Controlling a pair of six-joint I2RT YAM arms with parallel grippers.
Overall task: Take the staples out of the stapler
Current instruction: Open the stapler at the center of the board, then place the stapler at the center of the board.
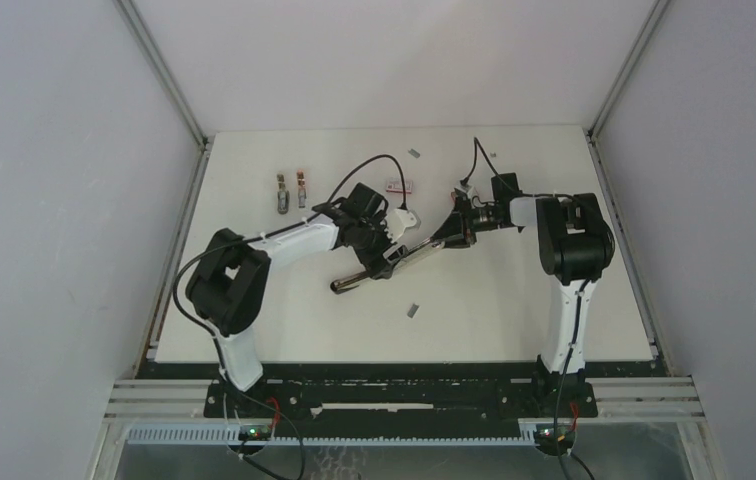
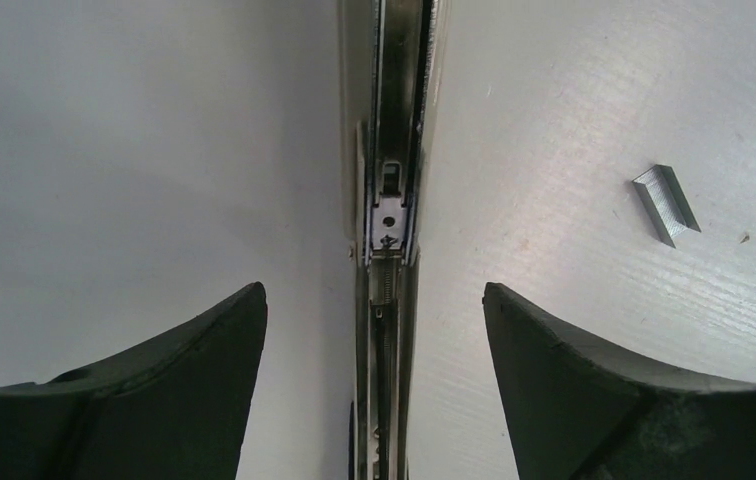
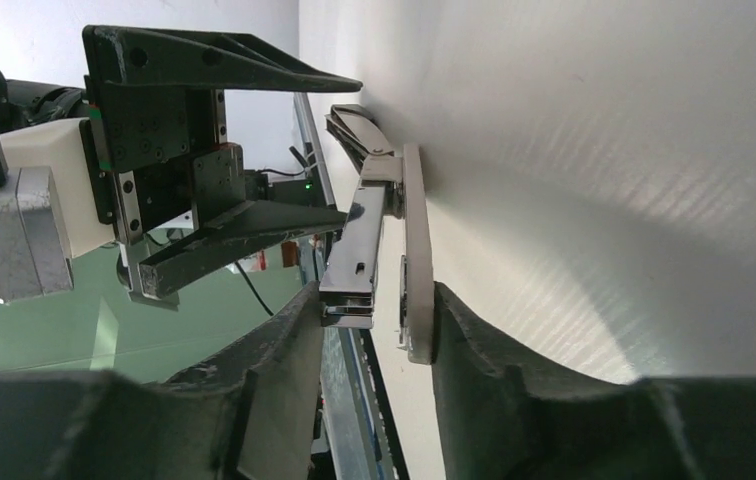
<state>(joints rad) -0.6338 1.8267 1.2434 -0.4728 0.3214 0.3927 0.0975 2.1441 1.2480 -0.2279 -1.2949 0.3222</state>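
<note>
1. Left claw (image 2: 372,295) is spread wide and hangs right over the open stapler (image 1: 354,280). The metal rail runs between the fingers, and neither one touches it.
2. Right claw (image 3: 376,300) sits narrow around the stapler's other end, one finger against the base plate and the other by the rail. Can't tell if it's actually squeezing.
3. Loose staples (image 2: 666,205): one small grey block lies on the bench (image 1: 514,300) near the stapler, and another block (image 1: 414,153) lies toward the back edge.
</note>
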